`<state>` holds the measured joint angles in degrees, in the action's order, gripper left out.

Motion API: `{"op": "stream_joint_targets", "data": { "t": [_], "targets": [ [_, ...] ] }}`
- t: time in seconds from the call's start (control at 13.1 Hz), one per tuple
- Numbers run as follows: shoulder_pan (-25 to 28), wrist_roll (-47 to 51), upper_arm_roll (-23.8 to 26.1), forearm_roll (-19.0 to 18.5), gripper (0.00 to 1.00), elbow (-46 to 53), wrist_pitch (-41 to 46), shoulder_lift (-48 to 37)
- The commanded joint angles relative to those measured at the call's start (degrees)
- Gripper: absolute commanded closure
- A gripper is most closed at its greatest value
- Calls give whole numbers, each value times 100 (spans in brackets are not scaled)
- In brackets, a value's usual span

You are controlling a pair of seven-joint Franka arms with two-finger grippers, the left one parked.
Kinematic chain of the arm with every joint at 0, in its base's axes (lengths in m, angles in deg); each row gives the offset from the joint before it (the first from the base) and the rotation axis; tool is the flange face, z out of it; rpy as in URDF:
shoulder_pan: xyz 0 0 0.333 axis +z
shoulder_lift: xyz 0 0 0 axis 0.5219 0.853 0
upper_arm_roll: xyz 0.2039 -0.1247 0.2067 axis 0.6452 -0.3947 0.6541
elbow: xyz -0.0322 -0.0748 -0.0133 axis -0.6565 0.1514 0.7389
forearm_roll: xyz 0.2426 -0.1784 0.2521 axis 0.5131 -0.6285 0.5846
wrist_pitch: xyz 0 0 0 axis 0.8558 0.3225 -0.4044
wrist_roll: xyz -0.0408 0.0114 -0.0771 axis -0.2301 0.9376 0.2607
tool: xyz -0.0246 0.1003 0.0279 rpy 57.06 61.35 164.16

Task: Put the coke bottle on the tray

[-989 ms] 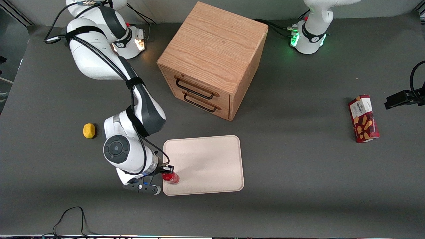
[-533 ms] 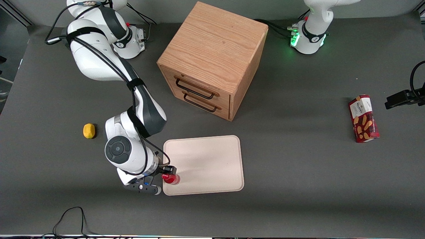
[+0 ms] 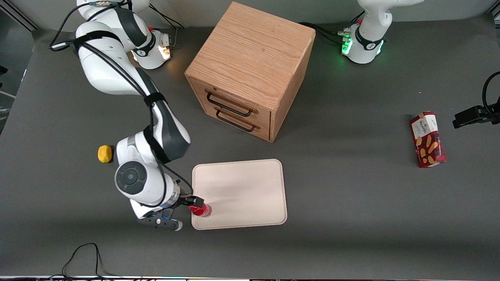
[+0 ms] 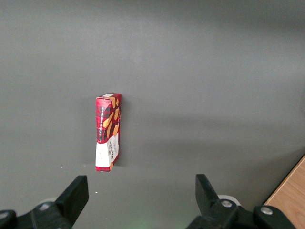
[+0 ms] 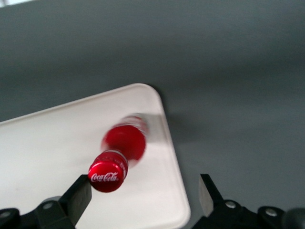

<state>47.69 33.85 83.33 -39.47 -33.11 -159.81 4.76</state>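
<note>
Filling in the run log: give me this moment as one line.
task: place coke bottle on tray | bottle: upright on tray, near corner | pincer: open, beside bottle, not gripping

Grey table (image 3: 351, 203), tray (image 3: 242, 187), drawer cabinet (image 3: 250, 70), lemon (image 3: 104, 153), biscuit box (image 3: 427, 139)

Coke bottle (image 3: 200, 210) stands on tray (image 3: 250, 187) (near corner), end effector (image 3: 190, 203) beside.

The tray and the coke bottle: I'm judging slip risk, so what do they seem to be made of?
The tray looks like matte cream plastic, smooth, with a moulded low rim. The coke bottle looks like glossy red plastic or coated metal, I cannot tell which; its cap shows white lettering. It stands on the tray, the open hand above it.
</note>
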Motion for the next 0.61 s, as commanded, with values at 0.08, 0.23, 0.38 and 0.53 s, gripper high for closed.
{"op": "stream_joint_targets", "data": {
  "t": [0.08,0.23,0.38,0.53],
  "targets": [
    [-226,-304,15,-56,0,-577,675,-703],
    [-401,-418,15,-56,0,-1139,736,-1212],
    [-603,-874,15,-47,0,-2129,763,-2019],
    [-779,-1287,15,-20,0,-2870,763,-2680]
  ]
}}
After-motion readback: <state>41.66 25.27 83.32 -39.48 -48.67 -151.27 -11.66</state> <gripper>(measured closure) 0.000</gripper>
